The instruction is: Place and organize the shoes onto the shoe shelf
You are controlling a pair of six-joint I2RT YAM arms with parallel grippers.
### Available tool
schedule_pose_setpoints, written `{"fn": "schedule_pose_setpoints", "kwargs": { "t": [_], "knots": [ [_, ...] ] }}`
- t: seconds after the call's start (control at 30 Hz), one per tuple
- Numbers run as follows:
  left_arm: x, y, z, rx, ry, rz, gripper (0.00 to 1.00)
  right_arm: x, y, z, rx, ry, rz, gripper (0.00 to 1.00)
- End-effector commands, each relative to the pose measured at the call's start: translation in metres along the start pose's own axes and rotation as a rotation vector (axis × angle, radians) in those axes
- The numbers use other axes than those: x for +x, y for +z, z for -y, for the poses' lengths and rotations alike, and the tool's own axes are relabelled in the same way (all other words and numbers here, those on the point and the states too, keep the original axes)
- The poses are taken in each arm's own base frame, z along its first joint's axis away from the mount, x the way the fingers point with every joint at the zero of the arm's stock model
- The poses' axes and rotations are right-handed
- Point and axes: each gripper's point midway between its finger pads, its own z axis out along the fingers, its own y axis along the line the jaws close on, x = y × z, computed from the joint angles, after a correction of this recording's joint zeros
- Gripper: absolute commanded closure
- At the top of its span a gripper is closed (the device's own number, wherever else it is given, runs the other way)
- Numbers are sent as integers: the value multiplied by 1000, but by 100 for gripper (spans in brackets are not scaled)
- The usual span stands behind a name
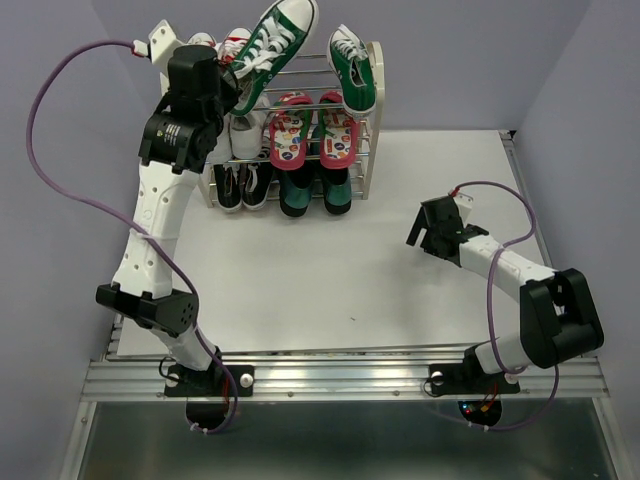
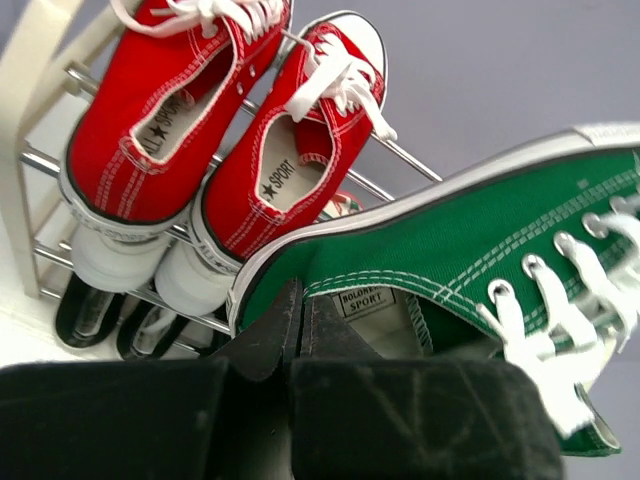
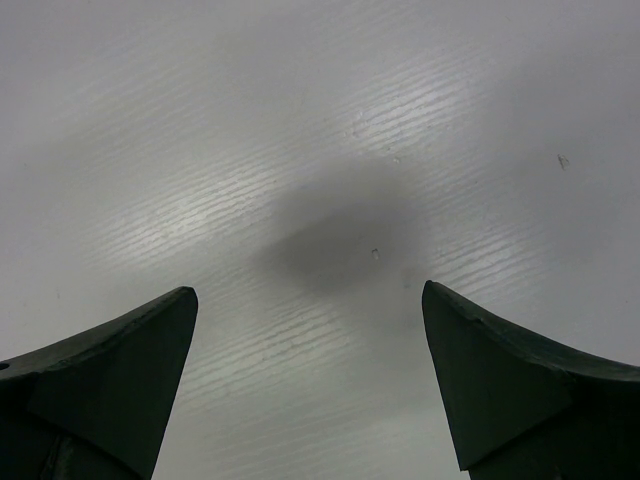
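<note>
Green sneaker (image 2: 450,250) hangs pinched by its heel collar between the shut fingers of the left gripper (image 2: 300,320), tilted above the top tier of the shoe shelf (image 1: 372,150). It probably wants levelling, then lowering sole-first into the gap between the red sneakers (image 2: 200,120) and its mate (image 1: 352,68). Right gripper (image 1: 430,232) hovers wide open and empty over the white table (image 1: 400,280); grey walls enclose the space.

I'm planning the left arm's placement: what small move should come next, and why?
Probably lower the held green sneaker onto the shoe shelf's top tier: the left gripper is shut on it above the gap between the red sneakers and the shelved green sneaker.
</note>
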Motion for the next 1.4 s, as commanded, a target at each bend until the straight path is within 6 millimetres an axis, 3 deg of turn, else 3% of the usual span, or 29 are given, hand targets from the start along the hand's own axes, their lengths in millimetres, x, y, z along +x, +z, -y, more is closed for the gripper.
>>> {"fn": "schedule_pose_setpoints", "kwargs": {
  "t": [0.0, 0.17, 0.47, 0.6, 0.63, 0.8, 1.37],
  "knots": [
    [-46, -23, 46, 175, -266, 101, 100, -8, 1, -7, -20, 3, 6, 0],
    [-33, -14, 50, 181, -326, 64, 100, -6, 2, -9, -30, 3, -4, 0],
    [-19, -17, 64, 221, -347, 42, 100, -6, 2, -10, -35, 3, -8, 0],
    [-10, -15, 84, 261, -309, 28, 100, -7, 1, -11, -39, 3, -5, 0],
    [-14, -22, 93, 279, -306, 28, 100, -7, 1, -10, -36, 1, -4, 0],
    [1, -15, 108, 294, -270, 5, 100, -7, 1, -10, -36, 1, -4, 0],
    [30, -5, 108, 262, -223, -46, 100, -7, 1, -10, -34, 0, -1, 0]
  ]
}}
